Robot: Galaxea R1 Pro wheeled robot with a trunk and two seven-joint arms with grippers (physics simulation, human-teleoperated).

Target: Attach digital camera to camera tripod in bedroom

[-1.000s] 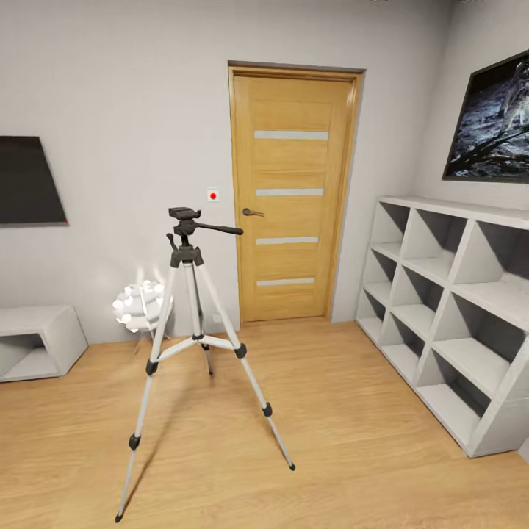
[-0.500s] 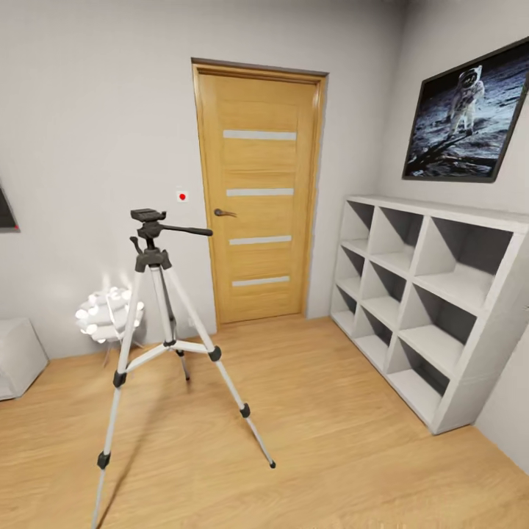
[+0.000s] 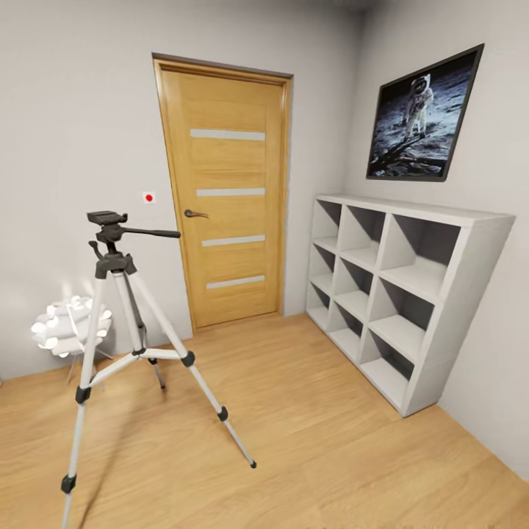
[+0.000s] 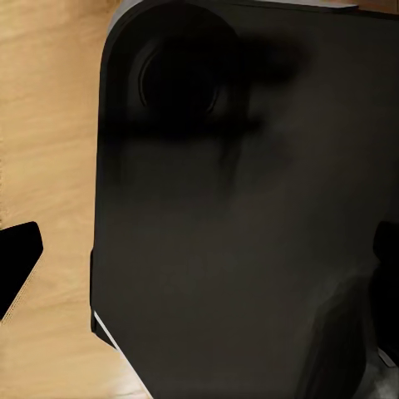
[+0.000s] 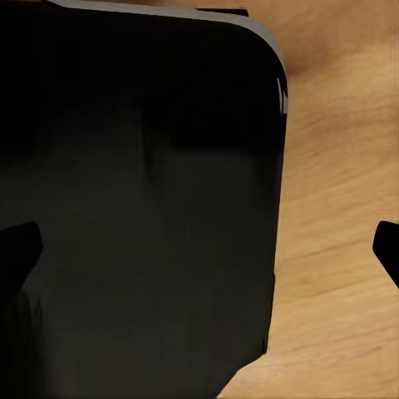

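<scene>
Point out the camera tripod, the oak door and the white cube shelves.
camera tripod (image 3: 107, 264): head view, on the black joint below the head, where the three silver legs meet.
oak door (image 3: 226, 162): head view, on the wood panel between the top two pale stripes.
white cube shelves (image 3: 470, 272): head view, on the near end panel.

The camera tripod (image 3: 117, 323) stands left of the door (image 3: 224, 198), and its near leg runs off the bottom edge, foot cut away. Behind the tripod, the white lamp (image 3: 66, 327) is partly screened by that leg. In both wrist views, the jaws show as dark slivers clipped at the edges, spacing unreadable.
</scene>
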